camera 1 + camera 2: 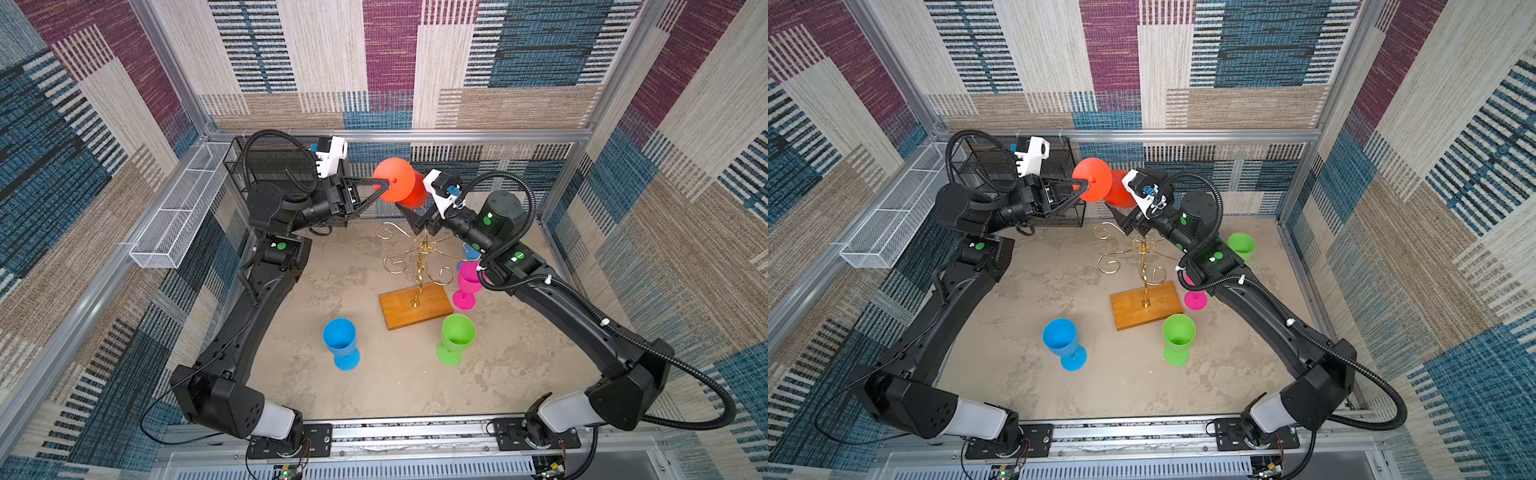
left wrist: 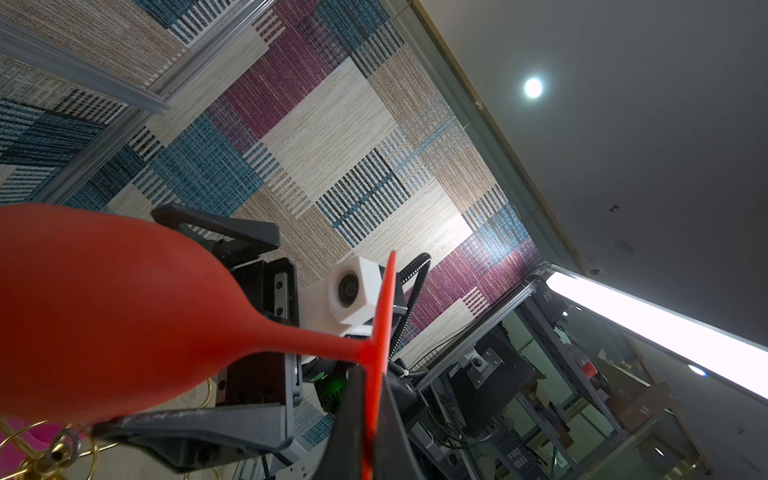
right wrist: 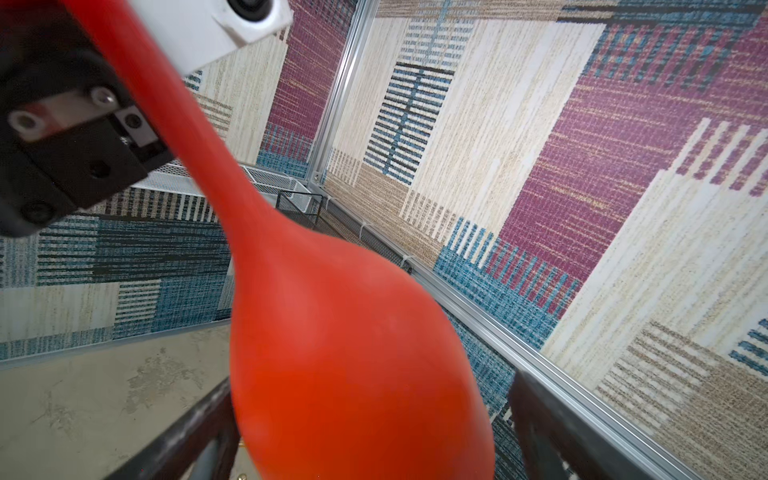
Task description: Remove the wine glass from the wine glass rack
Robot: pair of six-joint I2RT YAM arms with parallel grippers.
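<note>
Orange-red plastic is pinched at its foot: the left gripper [image 1: 384, 183] clamps shut on the wine glass [image 1: 402, 179], tilted foot-up, high above the wine glass rack [image 1: 415, 305] (clear of it, so removal looks done). The right gripper [image 1: 409, 216] gapes around the bowl. Setting down remains, onto the mottled beige table [image 1: 374, 395] between patchwork woven walls [image 1: 390, 62].
</note>
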